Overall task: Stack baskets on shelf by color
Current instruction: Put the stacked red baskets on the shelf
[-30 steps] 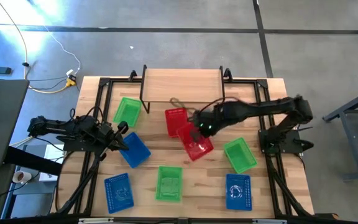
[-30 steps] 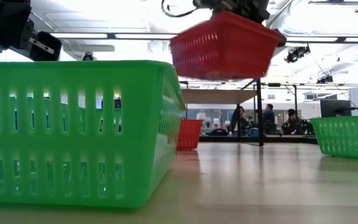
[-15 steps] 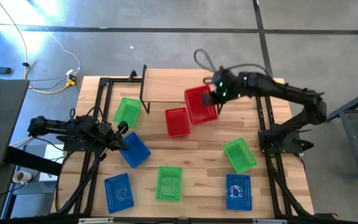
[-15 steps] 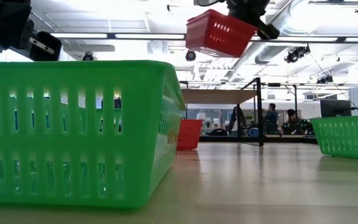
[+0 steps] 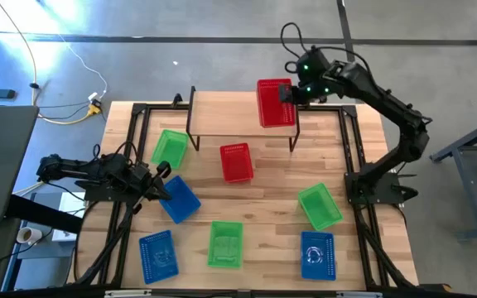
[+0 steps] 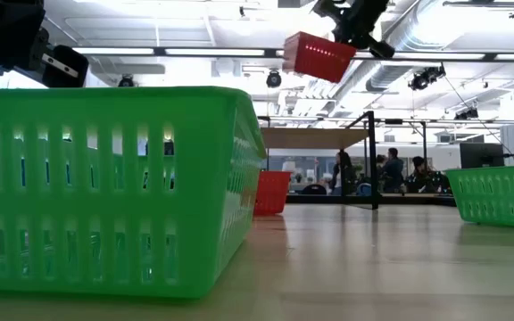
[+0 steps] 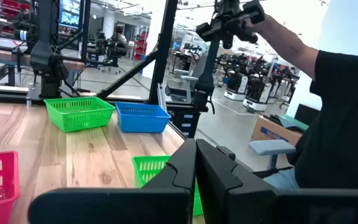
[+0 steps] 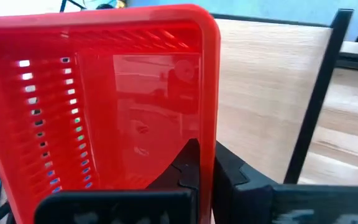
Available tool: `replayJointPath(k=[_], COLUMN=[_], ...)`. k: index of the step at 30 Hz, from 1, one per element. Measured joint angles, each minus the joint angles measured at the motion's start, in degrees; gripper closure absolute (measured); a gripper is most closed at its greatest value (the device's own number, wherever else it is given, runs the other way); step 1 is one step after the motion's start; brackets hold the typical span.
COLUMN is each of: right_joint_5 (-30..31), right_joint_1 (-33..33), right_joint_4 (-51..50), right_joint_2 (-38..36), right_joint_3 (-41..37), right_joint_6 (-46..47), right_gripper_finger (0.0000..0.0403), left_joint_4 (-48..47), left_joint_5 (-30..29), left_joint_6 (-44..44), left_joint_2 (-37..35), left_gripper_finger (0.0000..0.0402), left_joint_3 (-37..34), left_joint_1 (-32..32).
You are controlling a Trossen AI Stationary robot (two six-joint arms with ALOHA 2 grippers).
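Red basket (image 5: 275,103): I see it held in the air over the shelf's right end.
Right gripper (image 5: 289,93): clamped on that basket's rim.
Shelf (image 5: 230,116): plank top bare.
Other baskets: 7 on the table (image 5: 263,203), 1 red (image 5: 236,161) by the shelf.
Left gripper (image 5: 157,184): closed, empty, beside a blue basket (image 5: 178,199).

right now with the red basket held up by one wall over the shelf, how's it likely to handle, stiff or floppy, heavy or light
Probably stiff: the red basket keeps its box shape though the right gripper pinches only one wall. Likely light, being empty with perforated walls. Gripped at one edge, it hangs tilted in the low view, so it may land unevenly on the shelf.
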Motion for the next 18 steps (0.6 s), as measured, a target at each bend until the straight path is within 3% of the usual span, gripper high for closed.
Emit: replayJointPath(k=[6, 18], right_joint_5=[-3.59, -4.53], right_joint_1=[-4.01, -7.63], right_joint_4=[-1.27, -5.07], right_joint_2=[5.03, 12.45], right_joint_3=[0.80, 0.85], right_joint_6=[-0.57, -2.06], right_gripper_finger=[0.0403, 0.0403], left_joint_4=[-0.01, -0.01], left_joint_5=[0.00, 0.00], left_joint_6=[0.00, -0.01], left_joint_2=[0.00, 0.00], left_gripper_finger=[0.0401, 0.0401], left_joint_3=[0.00, -0.02], left_joint_1=[0.00, 0.00])
